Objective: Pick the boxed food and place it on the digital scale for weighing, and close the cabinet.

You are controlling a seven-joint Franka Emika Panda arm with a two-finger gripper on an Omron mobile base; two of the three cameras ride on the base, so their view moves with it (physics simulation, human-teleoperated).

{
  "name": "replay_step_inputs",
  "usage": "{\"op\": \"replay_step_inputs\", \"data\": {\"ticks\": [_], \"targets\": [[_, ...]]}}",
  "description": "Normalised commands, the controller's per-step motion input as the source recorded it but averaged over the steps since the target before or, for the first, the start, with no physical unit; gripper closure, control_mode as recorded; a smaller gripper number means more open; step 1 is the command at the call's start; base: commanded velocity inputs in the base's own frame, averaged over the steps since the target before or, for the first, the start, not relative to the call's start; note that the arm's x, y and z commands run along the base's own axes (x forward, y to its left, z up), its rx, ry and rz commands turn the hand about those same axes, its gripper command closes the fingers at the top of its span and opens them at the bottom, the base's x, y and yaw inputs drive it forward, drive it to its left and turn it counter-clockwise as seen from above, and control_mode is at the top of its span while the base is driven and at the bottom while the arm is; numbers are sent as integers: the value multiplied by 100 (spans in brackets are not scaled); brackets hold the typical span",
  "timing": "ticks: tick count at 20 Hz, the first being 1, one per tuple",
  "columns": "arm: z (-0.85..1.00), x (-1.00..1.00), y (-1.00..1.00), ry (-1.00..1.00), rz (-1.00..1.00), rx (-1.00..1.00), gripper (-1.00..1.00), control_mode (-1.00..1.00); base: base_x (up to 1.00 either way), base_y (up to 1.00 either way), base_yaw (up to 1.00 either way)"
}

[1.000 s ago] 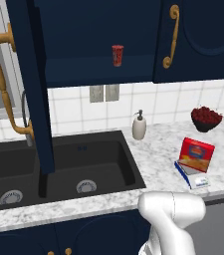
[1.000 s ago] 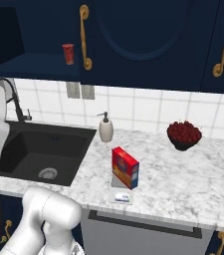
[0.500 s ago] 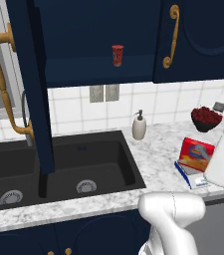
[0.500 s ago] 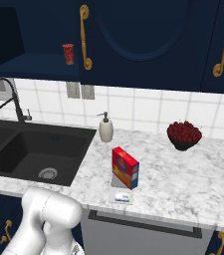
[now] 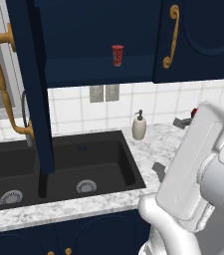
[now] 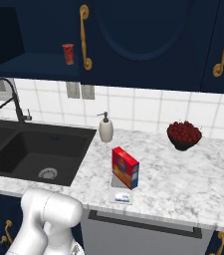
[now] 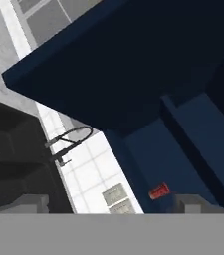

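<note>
Centrally, marble counter (image 6: 183, 169), black sink (image 6: 29, 152), open navy cabinet (image 5: 83, 40)

Both base views share the sink (image 5: 58, 169); hand view seemingly faces it.

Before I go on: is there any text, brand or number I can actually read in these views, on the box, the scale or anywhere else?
None can be read.
Flat red cardboard box standing on the small flat digital scale: printed face is a colour blur, no letters legible.
The scale's white front panel: too small to read.
Small red cup in the open navy wall cabinet: no legible marking.
White soap dispenser: no label visible.
</note>
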Motion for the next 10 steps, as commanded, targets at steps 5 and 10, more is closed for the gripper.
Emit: {"op": "replay_step_inputs", "data": {"ticks": [5, 10], "targets": [[-22, -22, 100, -51, -24, -1, -100, -100, 0, 0, 0], [-43, -22, 100, -56, -21, -2, -100, -100, 0, 0, 0]]}}
